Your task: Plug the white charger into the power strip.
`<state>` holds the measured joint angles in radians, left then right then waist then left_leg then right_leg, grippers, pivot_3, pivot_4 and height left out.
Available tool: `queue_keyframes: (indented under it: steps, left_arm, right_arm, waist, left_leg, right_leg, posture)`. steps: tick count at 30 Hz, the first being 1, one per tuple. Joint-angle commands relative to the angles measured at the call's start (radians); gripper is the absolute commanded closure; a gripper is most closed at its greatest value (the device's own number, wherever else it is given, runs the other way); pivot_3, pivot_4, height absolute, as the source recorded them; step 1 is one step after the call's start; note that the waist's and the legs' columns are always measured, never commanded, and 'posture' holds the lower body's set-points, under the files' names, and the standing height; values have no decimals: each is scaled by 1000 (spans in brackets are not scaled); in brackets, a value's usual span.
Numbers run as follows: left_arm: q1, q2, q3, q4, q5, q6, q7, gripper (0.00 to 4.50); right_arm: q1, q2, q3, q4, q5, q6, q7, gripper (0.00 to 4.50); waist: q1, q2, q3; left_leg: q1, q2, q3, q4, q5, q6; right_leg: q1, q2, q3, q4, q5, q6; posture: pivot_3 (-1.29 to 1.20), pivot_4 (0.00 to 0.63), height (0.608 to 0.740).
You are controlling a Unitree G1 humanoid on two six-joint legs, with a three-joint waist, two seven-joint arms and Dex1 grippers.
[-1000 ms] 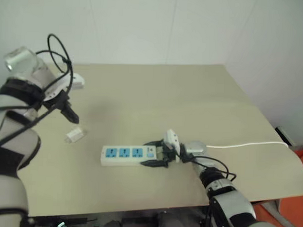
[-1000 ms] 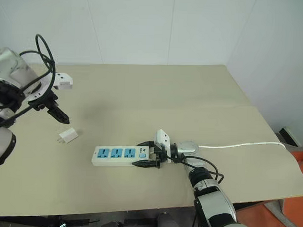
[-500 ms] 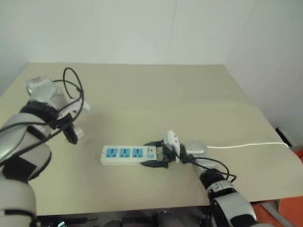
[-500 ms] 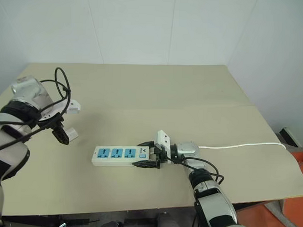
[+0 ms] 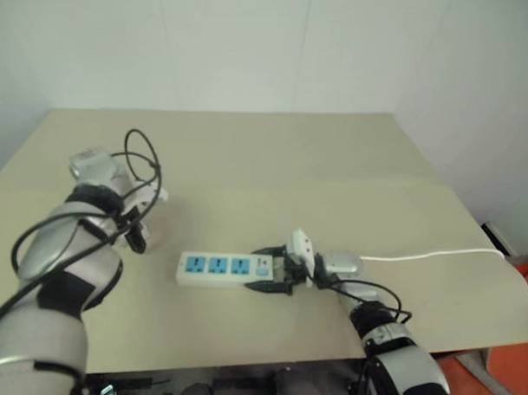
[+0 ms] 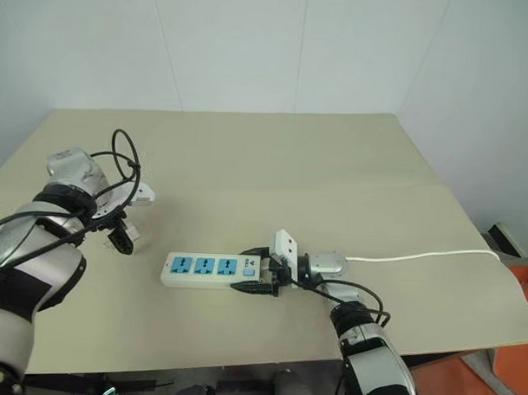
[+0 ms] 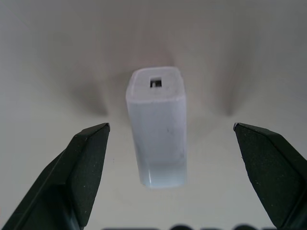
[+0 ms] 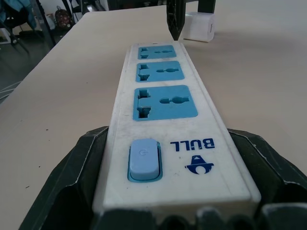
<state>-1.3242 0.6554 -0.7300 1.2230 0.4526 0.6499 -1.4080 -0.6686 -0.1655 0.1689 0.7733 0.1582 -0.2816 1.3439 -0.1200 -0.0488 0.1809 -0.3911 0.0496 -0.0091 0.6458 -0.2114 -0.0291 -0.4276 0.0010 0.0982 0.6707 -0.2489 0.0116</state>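
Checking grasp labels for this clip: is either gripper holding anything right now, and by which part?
The right gripper clamps the power strip at its switch end, a finger on each long side. The left gripper is open, straddling the white charger without touching it.

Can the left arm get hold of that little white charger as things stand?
Probably yes. The left tool hangs open right over the white charger, one finger on each side, nothing between them and it on the table.
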Motion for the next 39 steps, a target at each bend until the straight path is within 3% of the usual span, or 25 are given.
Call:
queue_keyframes:
  steps: [1, 7, 9, 19, 24, 27, 29, 32, 34, 39]
  left_arm:
    - [-36, -12, 42, 28, 17, -10, 45, 0]
    - [-43, -32, 81, 51, 31, -19, 83, 0]
    - [-41, -35, 90, 53, 35, -29, 91, 380]
    - [-49, -33, 109, 48, 52, -43, 54, 3507]
    - [-83, -15, 177, 11, 14, -65, 103, 3495]
    - [-118, 4, 340, -68, -105, -139, 183, 3495]
    - [-105, 8, 515, -150, -245, -234, 261, 3495]
    - [-21, -16, 754, -323, -450, -380, 342, 3495]
    - [52, -44, 847, -471, -551, -378, 356, 3495]
    - [257, -101, 933, -833, -792, -268, 263, 3495]
  right_arm:
    - [22, 10, 25, -5, -14, 21, 1, 1070]
    - [31, 5, 25, -18, -13, 27, -2, 1070]
    - [32, 4, 24, -20, -13, 29, -5, 1070]
    - [48, 2, 32, -30, -18, 27, -19, 1070]
    - [47, 5, 35, -30, -19, 25, -21, 1070]
    - [43, 3, 34, -30, -16, 25, -12, 1070]
    - [39, 1, 36, -28, -16, 26, -5, 1070]
    - [31, 5, 40, -19, -17, 24, 5, 1070]
    - [25, 9, 41, -13, -16, 24, 10, 1070]
    - [10, 17, 47, 14, -21, 15, 19, 1070]
  waist:
    - [0, 0, 0]
    - [0, 0, 0]
    - [0, 0, 0]
    - [0, 0, 0]
    - [0, 0, 0]
    - [1, 0, 0]
    - [1, 0, 0]
    - [1, 0, 0]
    - [-1, 0, 0]
    - [-4, 0, 0]
  left_leg:
    - [0, 0, 0, 0, 0, 0]
    - [0, 0, 0, 0, 0, 0]
    - [0, 0, 0, 0, 0, 0]
    - [0, 0, 0, 0, 0, 0]
    - [0, 0, -1, 0, 0, 0]
    - [0, 0, -1, 0, 0, 0]
    - [0, 0, -1, 0, 0, 0]
    - [0, 0, -1, 0, 0, 0]
    - [2, -1, 1, 0, 0, 0]
    - [4, -2, 1, 1, 0, 0]
  right_leg:
    - [0, 0, 0, 0, 0, 0]
    - [0, 0, 0, 0, 0, 0]
    - [0, 0, 0, 0, 0, 0]
    - [1, 0, 0, 0, 0, 0]
    - [1, 0, 0, 0, 0, 0]
    - [1, 0, -1, 0, 0, 0]
    - [1, -1, -1, 0, 0, 0]
    - [1, -4, -2, 1, 1, -1]
    - [1, -6, -1, 4, 4, -6]
    - [2, -6, -1, 7, 4, -6]
  posture:
    - [0, 150, 740]
    - [0, 150, 740]
    - [0, 150, 740]
    - [0, 150, 740]
    - [0, 150, 740]
    - [0, 150, 740]
    - [0, 150, 740]
    - [0, 150, 740]
    - [0, 150, 740]
    - [0, 150, 740]
